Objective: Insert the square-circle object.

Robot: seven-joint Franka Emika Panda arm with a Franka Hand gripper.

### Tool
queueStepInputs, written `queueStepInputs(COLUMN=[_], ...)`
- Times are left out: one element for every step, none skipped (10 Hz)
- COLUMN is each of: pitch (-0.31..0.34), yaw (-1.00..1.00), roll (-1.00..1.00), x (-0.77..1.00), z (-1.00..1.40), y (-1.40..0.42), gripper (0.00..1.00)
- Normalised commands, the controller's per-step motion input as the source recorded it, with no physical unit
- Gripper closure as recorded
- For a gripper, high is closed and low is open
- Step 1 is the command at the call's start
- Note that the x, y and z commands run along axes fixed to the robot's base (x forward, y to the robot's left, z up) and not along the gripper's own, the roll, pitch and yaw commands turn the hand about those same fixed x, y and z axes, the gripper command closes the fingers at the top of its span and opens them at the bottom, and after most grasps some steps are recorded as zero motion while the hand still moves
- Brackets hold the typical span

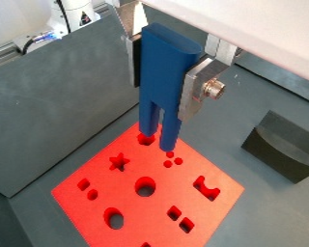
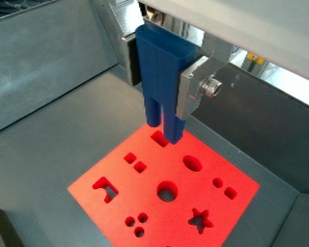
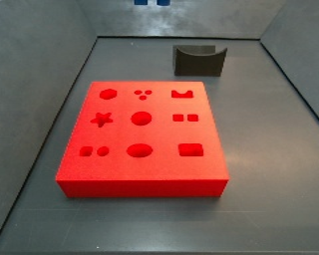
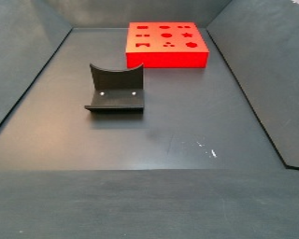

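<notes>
1 red block [image 3: 143, 139] lies flat on the desk [image 4: 177, 140], 1 dark grey curved holder [image 4: 115, 91] stands well apart from it. 1 claw [image 1: 170, 77] hangs above the block in both wrist views, pinching the square-circle object [image 2: 161, 72], its 2 legs pointing down, tips still high above the block. I judge this the alignment step. Next I must line the legs over the matching square and round holes, then lower straight. In a side view I count 9 hole groups.
</notes>
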Motion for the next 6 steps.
queueStepInputs(pitch=[-0.010,-0.011,-0.017,-0.016,-0.017,-0.011], yaw=[0.00,0.00,0.00,0.00,0.00,0.00], roll=[-0.12,-0.13,-0.13,-0.13,-0.14,-0.13], x=[0.00,0.00,0.00,0.00,0.00,0.00], z=[-0.18,-0.18,-0.18,-0.19,-0.19,-0.19], y=[-0.03,-0.02,-0.02,-0.03,-0.02,-0.03], gripper=[1.00,1.00,1.00,1.00,1.00,1.00])
